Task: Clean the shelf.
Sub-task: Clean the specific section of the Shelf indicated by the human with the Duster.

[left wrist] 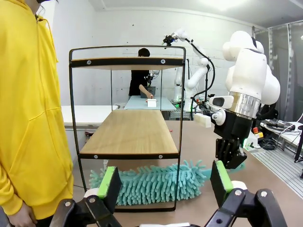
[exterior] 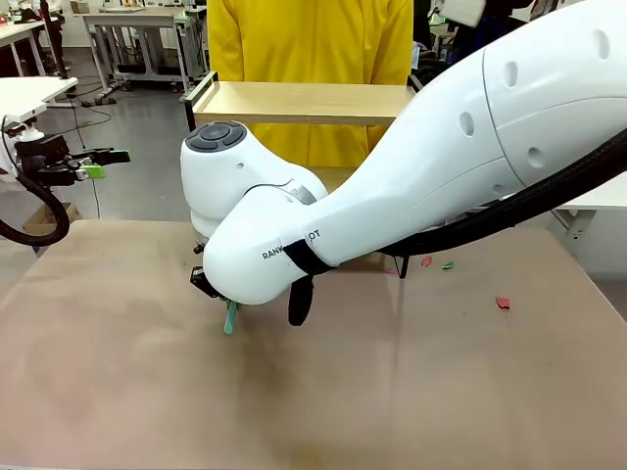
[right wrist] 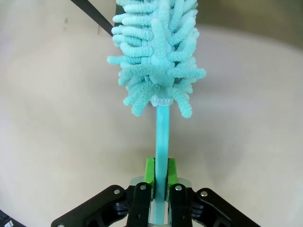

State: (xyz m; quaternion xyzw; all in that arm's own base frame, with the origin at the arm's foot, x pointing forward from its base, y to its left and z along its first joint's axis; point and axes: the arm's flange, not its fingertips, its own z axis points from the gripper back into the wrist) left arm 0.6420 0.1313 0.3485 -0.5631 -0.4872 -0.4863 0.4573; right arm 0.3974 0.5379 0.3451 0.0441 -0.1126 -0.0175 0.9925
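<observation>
Your left gripper [left wrist: 164, 172], at far left, holds its jaws wide apart with nothing between them. It faces one shelf [left wrist: 130, 132] of two boards, standing near the table's [exterior: 118, 372] far edge before one person [exterior: 309, 39]. Your right gripper [right wrist: 160, 172] clamps one teal duster [right wrist: 158, 56], its head beneath the lower board. Three scraps [exterior: 503, 303] lie at right. Open tabletop spans your near side.

Between the boards of the shelf [left wrist: 129, 130] the way is open, while beneath them the duster [left wrist: 151, 182] fills the gap.
</observation>
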